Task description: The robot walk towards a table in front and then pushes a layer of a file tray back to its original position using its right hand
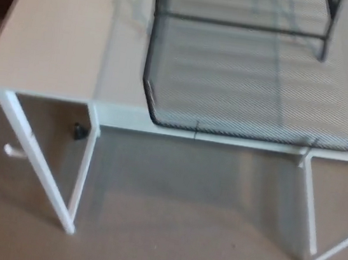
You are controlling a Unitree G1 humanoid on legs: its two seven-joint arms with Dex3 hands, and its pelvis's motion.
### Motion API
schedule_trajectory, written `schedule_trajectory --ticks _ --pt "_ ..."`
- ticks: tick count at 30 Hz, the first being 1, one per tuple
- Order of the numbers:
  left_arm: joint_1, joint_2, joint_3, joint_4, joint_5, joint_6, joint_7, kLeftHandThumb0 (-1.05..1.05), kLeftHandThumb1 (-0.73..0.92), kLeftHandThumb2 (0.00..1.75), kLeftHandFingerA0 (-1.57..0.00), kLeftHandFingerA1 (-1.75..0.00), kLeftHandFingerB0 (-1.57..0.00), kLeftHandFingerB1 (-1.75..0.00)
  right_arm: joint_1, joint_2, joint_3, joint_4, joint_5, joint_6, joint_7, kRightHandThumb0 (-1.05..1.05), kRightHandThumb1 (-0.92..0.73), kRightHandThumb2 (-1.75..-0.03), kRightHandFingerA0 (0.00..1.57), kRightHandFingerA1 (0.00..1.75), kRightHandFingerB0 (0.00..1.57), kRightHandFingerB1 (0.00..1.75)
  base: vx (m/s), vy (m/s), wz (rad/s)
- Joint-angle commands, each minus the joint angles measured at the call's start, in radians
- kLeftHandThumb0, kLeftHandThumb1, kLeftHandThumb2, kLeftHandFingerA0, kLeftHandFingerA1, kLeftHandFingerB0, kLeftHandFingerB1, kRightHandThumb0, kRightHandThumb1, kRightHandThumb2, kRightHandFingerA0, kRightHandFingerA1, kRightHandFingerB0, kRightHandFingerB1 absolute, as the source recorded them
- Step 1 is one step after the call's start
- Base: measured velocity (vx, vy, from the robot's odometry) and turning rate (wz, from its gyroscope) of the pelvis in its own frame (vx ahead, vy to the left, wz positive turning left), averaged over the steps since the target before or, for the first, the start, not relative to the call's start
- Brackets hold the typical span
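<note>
The white table [50,43] fills the upper part of the head view, its legs reaching down to the brown floor [167,232]. On it, toward its right side, lies the pulled-out mesh layer of the file tray [257,83], its front rim overhanging the table's near edge. Pushing it home means pressing away, along its depth. Neither hand shows, so their state cannot be told; the tray's frame is cut off above

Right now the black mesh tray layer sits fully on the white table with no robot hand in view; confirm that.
Not quite: in the head view the black mesh tray layer sticks out past the front edge of the white table rather than sitting fully on it. No robot hand shows, as you said.
</note>
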Motion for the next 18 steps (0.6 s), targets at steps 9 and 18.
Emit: schedule_trajectory --ticks 9,18 --pt "0.07 0.011 -0.029 0.036 0.04 -0.079 0.029 -0.3 0.67 0.6 -0.45 -0.41 -0.32 -0.36 0.056 -0.01 0.003 0.09 -0.002 -0.125 0.007 -0.46 -0.68 -0.6 0.67 0.63 0.47 0.42 0.12 0.079 -0.01" --pt "0.053 0.006 -0.038 0.078 0.047 -0.096 0.031 -0.28 0.68 0.6 -0.48 -0.41 -0.33 -0.36 0.041 -0.013 0.013 0.134 -0.018 -0.153 -0.004 -0.47 -0.69 -0.6 0.7 0.61 0.47 0.43 0.09 -0.121 0.06"
